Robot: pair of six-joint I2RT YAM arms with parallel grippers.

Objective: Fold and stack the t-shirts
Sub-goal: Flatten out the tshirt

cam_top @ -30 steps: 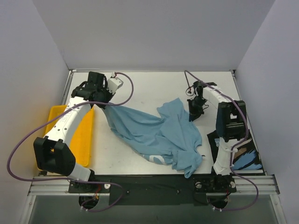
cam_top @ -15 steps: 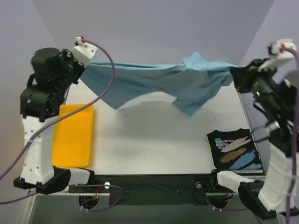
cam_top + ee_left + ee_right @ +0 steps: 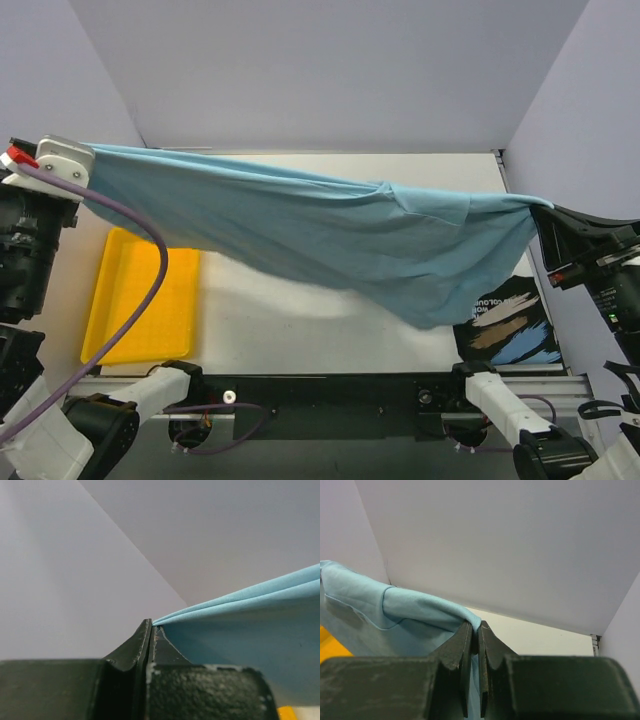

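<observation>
The light blue t-shirt [image 3: 330, 235] hangs stretched in the air between both arms, sagging lowest at the right, above the table. My left gripper [image 3: 151, 626] is shut on its left end [image 3: 250, 630], raised high at the far left. My right gripper [image 3: 476, 627] is shut on its right end [image 3: 415, 612], raised at the far right. In the top view the left gripper [image 3: 80, 172] and right gripper [image 3: 536, 207] are far apart. The black t-shirt with pale print [image 3: 505, 322] lies folded on the table at the near right, partly hidden by the blue one.
A yellow tray [image 3: 140, 300] lies flat at the left side of the white table [image 3: 300, 320]. Grey walls close the back and both sides. A purple cable [image 3: 140, 270] loops from the left arm over the tray.
Both arms have risen and spread further apart toward the camera. The blue t-shirt has gone from a heap on the table to a wide stretched sheet held in the air.
</observation>
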